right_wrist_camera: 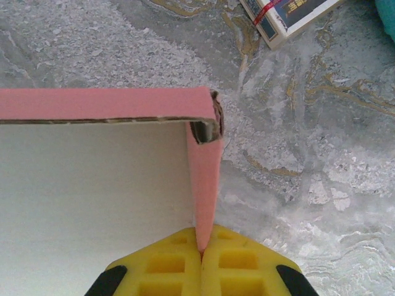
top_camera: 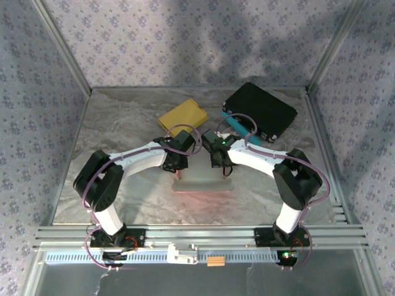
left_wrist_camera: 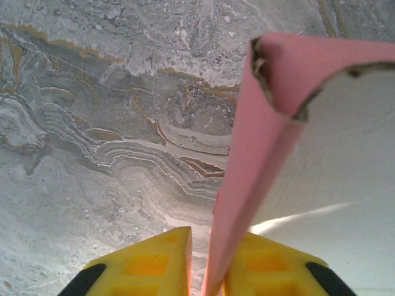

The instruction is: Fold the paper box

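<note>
Grip nearest the arms: right tool [right_wrist_camera: 200, 242] pinched shut on the right side wall of the paper box [right_wrist_camera: 92, 185], pads together on the pink card at its near end. Left tool [left_wrist_camera: 207, 240] straddling the opposite wall, jaws apart, with a sliver of gap beside one pad; no firm clamp to be seen there. Box low on the worktop [top_camera: 111, 135] between the two tools, pink outside, white inside, side walls and far wall raised, corners ragged at the joins. Judged as midway through the fold: walls up, nothing locked yet

Risks from here: creasing or buckling of the thin wall through an off-centre close of the left tool; skewing or dragging of the box across the slick marbled surface through a pull from the right side alone; further tearing at the ragged corners under any twist; walls dropping flat on an early release. Farther back, close behind the work: printed carton [right_wrist_camera: 281, 18], then yellow box [top_camera: 182, 116] and black case [top_camera: 259, 110] near the rear edge; worth keeping swings short to avoid clipping them
</note>
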You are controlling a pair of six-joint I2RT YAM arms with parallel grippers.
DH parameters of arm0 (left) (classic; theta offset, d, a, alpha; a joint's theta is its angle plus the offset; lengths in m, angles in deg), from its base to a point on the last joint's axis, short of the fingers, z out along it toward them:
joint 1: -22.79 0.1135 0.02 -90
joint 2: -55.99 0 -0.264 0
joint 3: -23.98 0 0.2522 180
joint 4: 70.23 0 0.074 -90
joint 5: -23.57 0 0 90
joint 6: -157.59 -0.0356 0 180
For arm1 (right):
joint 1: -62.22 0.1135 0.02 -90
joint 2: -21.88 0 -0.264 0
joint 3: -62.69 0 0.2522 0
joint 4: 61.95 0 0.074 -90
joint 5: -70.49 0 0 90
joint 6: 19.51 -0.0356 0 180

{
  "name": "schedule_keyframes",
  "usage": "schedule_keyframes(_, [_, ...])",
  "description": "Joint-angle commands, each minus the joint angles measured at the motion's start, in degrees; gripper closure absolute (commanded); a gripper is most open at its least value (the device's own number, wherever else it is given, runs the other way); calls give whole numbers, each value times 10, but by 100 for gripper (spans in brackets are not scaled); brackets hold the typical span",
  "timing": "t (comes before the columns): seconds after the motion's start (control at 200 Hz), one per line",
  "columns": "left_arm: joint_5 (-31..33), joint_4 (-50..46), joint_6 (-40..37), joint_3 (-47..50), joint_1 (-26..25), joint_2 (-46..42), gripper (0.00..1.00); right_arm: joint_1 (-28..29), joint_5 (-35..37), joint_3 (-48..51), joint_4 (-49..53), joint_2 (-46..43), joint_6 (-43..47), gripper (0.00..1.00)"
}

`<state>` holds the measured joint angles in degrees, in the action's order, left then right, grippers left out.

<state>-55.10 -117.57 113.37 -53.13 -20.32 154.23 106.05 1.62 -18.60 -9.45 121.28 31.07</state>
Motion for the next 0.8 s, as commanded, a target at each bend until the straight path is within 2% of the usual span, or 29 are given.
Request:
schedule_keyframes(0.0, [12, -9, -4, -8, 7, 20, 84, -1, -1, 12, 11, -8, 2, 100])
schedule_keyframes(0.075, [17, -14, -3, -17, 5, 31, 89, -2, -1, 13, 10, -7, 3, 100])
schedule_keyframes(0.125, [24, -20, -2, -20, 3, 36, 100, -2, -2, 12, 11, -5, 2, 100])
schedule_keyframes(0.3, [56, -49, 37, -28, -6, 32, 100, -2, -9, 3, 21, 9, -4, 100])
schedule_keyframes(0.4, [49, -73, 35, -45, -7, 34, 100, -3, -20, -1, 28, 17, -12, 100])
schedule_keyframes(0.475, [33, -79, 28, -60, -6, 36, 85, -8, -29, -3, 39, 28, -19, 100])
schedule_keyframes(0.555, [20, -79, 21, -71, -6, 29, 82, -12, -37, -3, 41, 33, -24, 100])
schedule_keyframes(0.71, [-2, -90, 19, -93, 3, 11, 66, -24, -58, -3, 46, 43, -33, 100])
schedule_keyframes(0.795, [-28, -85, 22, -96, 13, 0, 62, -26, -63, -3, 53, 51, -35, 100])
